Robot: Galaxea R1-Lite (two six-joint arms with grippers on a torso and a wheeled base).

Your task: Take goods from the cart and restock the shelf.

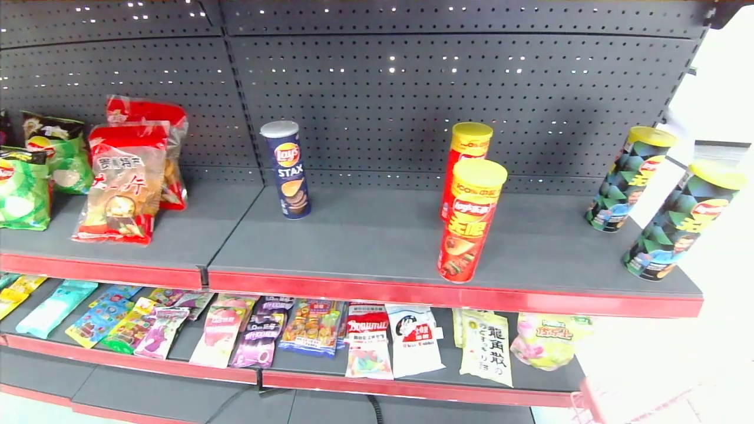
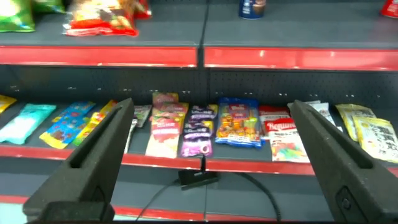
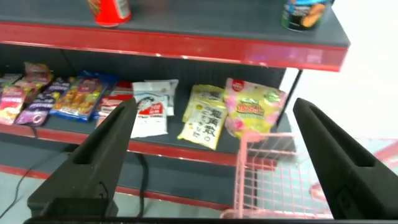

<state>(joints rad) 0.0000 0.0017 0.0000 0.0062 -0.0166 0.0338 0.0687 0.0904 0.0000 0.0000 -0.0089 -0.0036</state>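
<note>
Facing the shelf [image 1: 365, 235], the left end effector [image 2: 211, 106] and right end effector [image 3: 214, 102] are hanging spread apart, empty; the cart [image 3: 239, 174] is standing near right.

In the head view the rear red can [image 1: 469, 141] stands behind the front red can [image 1: 471, 221], which hides much of its lower part. The rear red bag [image 1: 154, 113] shows just its top and right side behind the front red bag [image 1: 121, 188]. The front green bag [image 1: 26, 182] at far left is cut by the edge. The cart [image 1: 589, 400] at near right is a washed-out corner of pink wire; its contents cannot be told. In the left wrist view the blue can [image 2: 252, 7] loses its upper part to the edge, and the red bags look blurred. In the right wrist view the cart runs off the edge, and the fine print on the packets [image 3: 208, 115] is too small to read.
</note>
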